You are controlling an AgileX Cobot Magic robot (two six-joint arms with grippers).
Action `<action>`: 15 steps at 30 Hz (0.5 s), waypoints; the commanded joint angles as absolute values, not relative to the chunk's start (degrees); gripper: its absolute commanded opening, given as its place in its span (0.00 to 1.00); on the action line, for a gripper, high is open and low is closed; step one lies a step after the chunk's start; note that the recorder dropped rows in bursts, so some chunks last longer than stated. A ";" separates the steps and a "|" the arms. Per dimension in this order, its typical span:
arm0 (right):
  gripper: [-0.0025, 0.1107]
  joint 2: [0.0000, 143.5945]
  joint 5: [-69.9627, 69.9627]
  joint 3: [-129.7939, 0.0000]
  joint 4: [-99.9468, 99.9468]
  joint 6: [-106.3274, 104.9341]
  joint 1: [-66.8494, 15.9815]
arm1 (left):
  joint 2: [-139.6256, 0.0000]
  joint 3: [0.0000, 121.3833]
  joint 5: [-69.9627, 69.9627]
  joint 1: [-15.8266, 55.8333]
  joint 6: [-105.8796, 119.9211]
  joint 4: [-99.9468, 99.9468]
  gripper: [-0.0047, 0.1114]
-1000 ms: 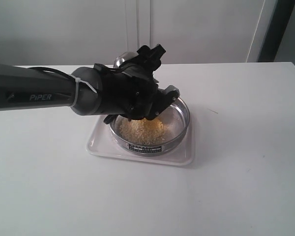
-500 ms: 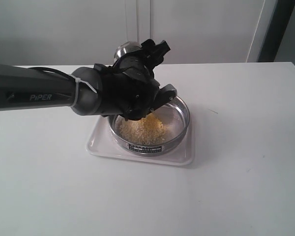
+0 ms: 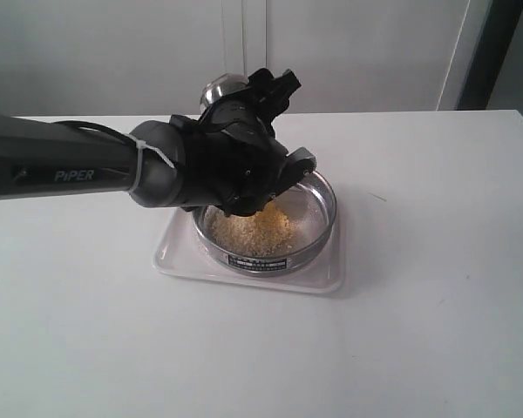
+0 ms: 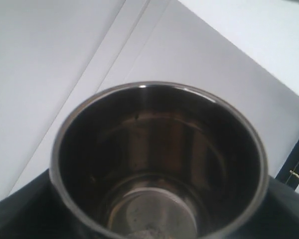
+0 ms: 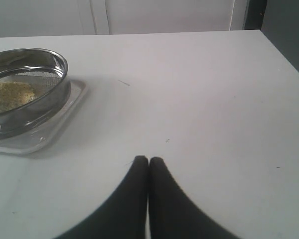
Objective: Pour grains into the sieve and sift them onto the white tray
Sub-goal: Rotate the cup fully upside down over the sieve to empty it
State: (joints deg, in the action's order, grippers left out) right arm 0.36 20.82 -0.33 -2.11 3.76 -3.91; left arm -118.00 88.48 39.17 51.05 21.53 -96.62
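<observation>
Exterior high, overlooks table (image 3: 436, 287); right wrist low, shares sieve (image 5: 40, 94); left wrist close into cup (image 4: 159, 164).

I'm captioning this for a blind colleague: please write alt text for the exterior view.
A black robot arm reaches in from the left, holding a steel cup above a round sieve. The sieve holds a pile of yellowish grains and sits on a white tray on a white table.

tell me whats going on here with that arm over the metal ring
The left gripper holds a steel cup above the sieve, and the cup looks almost empty. The grains lie in a pile on the sieve's mesh, and the sieve sits on the white tray. The right gripper is shut over the table, apart from the tray.
</observation>
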 commanded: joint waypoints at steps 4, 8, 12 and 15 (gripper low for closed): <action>0.02 0.00 20.12 0.00 -1.71 3.70 -4.00 | -115.77 88.90 41.68 51.57 20.30 -99.95 0.04; 0.02 0.00 20.12 0.00 -1.71 3.70 -4.00 | -114.63 88.63 39.77 51.35 21.19 -95.60 0.04; 0.02 0.00 20.12 0.00 -1.71 3.70 -4.00 | -115.34 88.63 43.98 51.11 25.23 -94.03 0.04; 0.02 0.00 20.12 0.00 -1.71 3.70 -4.00 | -114.76 88.63 45.39 51.93 17.53 -97.64 0.04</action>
State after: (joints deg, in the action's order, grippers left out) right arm 0.36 20.82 -0.33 -2.11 3.76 -3.91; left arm -115.70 88.48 43.27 51.25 22.89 -94.55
